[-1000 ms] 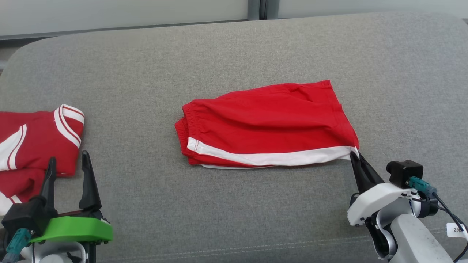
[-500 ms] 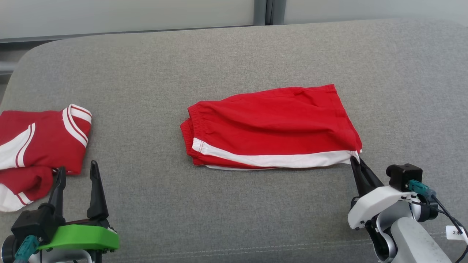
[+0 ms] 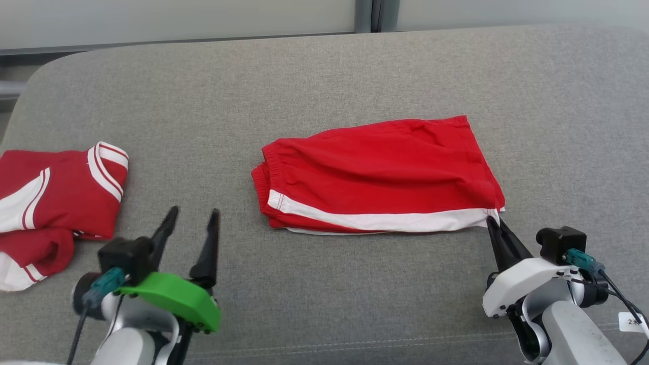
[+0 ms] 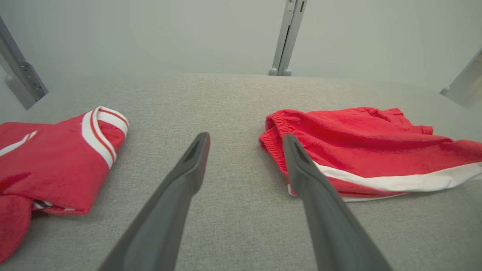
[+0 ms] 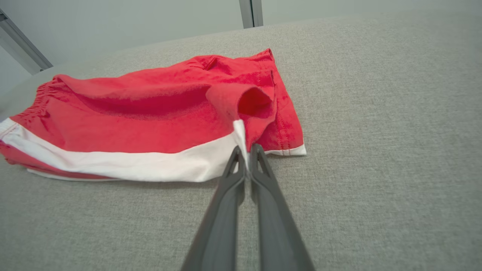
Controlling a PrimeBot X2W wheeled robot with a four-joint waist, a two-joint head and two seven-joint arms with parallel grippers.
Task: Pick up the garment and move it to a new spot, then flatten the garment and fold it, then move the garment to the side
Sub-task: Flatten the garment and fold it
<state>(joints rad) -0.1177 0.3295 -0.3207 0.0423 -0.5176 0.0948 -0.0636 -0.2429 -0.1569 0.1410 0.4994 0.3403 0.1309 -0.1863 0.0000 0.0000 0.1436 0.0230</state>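
Folded red shorts (image 3: pixel 380 175) at mid-cushion (image 3: pixel 324 71), held by one corner.
Right gripper (image 3: pixel 493 219): jaws clenched on the white-striped hem corner nearest the robot; the right wrist view shows that corner lifted slightly. Left gripper (image 3: pixel 195 209): jaws released, clear of all fabric, over bare cushion between the shorts' waistband and a red jersey (image 3: pixel 56 197) at far left.

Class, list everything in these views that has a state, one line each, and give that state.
red shorts: folded, lying down, one hem corner pinched and raised.
red shirt: loosely folded, lying untouched.
left gripper: open, holding nothing.
right gripper: shut on the shorts' hem corner.
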